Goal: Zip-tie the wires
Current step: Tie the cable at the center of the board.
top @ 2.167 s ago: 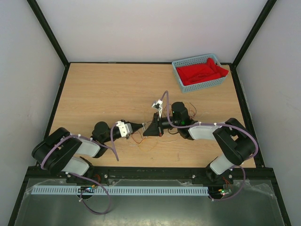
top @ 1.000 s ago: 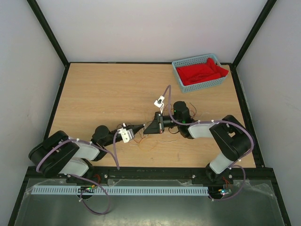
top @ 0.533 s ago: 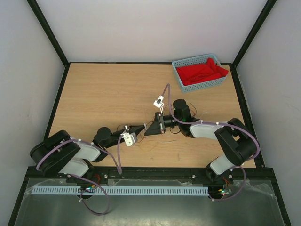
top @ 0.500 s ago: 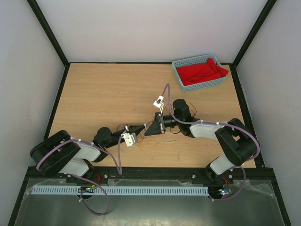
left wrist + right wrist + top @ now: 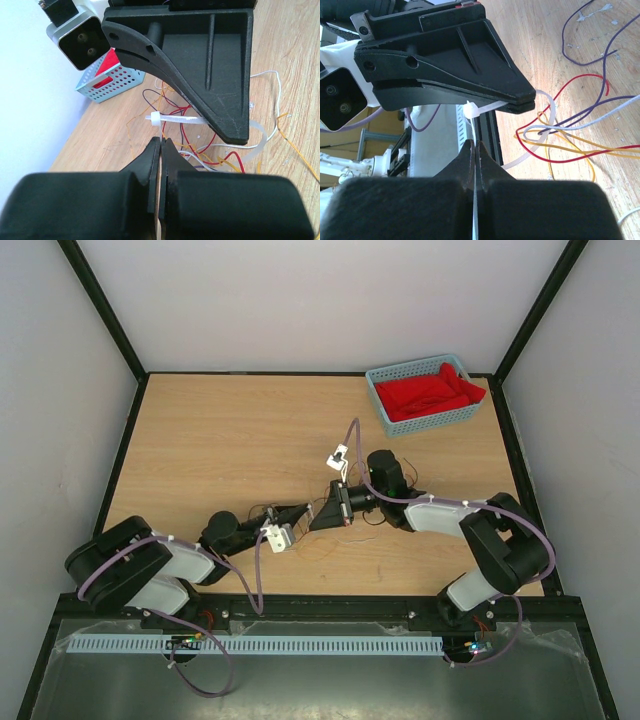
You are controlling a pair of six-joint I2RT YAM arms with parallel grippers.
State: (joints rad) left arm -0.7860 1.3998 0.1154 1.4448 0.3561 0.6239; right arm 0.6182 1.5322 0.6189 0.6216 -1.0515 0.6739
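Pincer check: pinching the zip tie (image 5: 172,120) tight with left pincer (image 5: 160,145) and right pincer (image 5: 474,147). Mid-cinch around the wires (image 5: 547,131); probably needs pulling apart next.

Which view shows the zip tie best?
Right wrist: the zip tie shows close up, with head, strap and loop among the wires. Left wrist shows head and strap, the loop partly hidden. Top external: too small to make out.

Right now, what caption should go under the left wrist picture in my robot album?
Left gripper and right gripper pinch a white zip tie looped around thin coloured wires.
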